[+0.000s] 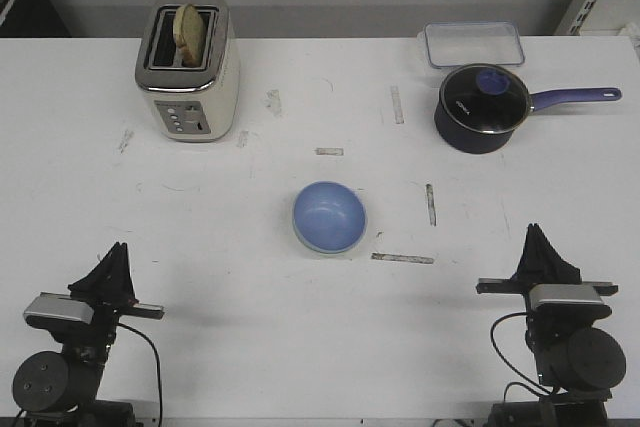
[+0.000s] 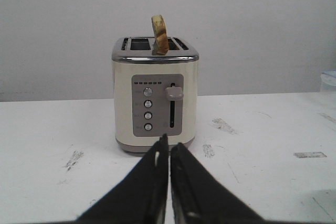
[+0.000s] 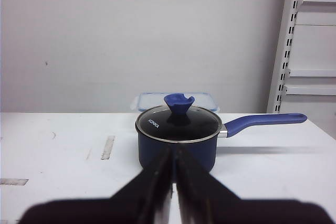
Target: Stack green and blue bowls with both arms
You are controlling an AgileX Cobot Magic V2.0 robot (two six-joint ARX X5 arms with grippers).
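Note:
The light blue bowl [image 1: 329, 215] sits upright at the middle of the white table [image 1: 230, 237]. A thin pale mint edge [image 1: 331, 251] shows under its near rim, so the green bowl appears to sit beneath it, mostly hidden. My left gripper [image 1: 117, 247] is shut and empty at the near left, well away from the bowls. My right gripper [image 1: 537, 230] is shut and empty at the near right. The left wrist view shows the shut left gripper [image 2: 168, 142], and the right wrist view shows the shut right gripper [image 3: 174, 153]. The left wrist view shows a pale bowl edge at its lower right; the right wrist view shows no bowl.
A cream toaster [image 1: 188, 69] with a bread slice [image 1: 189, 31] stands far left; it also shows in the left wrist view [image 2: 155, 95]. A navy saucepan [image 1: 483, 110] with lid and long handle stands far right, in front of a clear lidded box [image 1: 472, 45]. The saucepan [image 3: 177, 137] stands in the middle of the right wrist view.

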